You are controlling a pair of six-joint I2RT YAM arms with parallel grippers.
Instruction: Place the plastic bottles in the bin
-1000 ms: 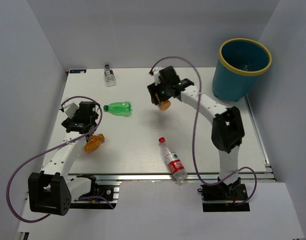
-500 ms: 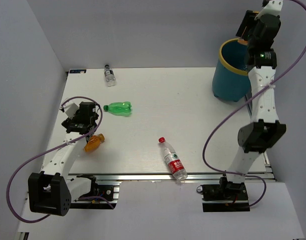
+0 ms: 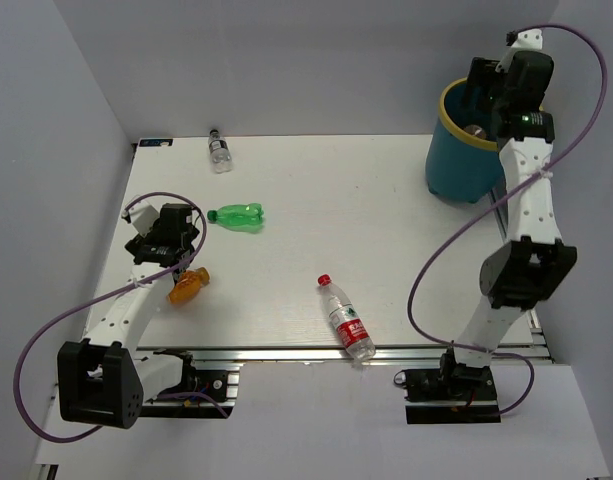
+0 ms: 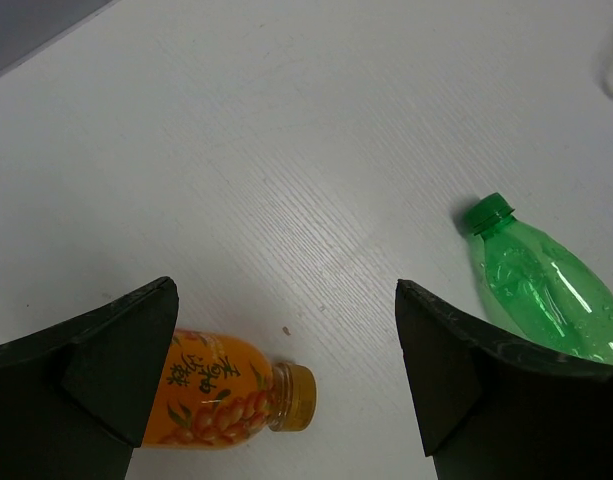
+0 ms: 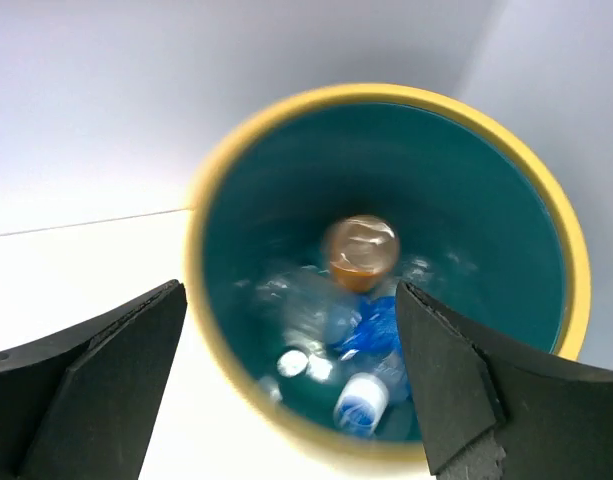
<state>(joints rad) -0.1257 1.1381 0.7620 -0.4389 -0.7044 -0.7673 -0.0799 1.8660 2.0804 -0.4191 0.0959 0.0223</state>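
Right gripper (image 5: 288, 292) gapes over the bin (image 5: 466, 190), orange bottle (image 5: 359, 252) inside; left gripper (image 4: 286, 290) wide near second orange bottle (image 4: 211, 400); four to go on the table (image 3: 436, 270).

Table (image 3: 306, 200): we see a white top with a faint wood grain.
Walls (image 3: 286, 70): pale grey panels stand at its left, far and right sides.
Rail (image 3: 286, 353): a silver metal strip runs along the near edge.
Corner item (image 3: 154, 142): small and dark, at the far left; we cannot identify it.
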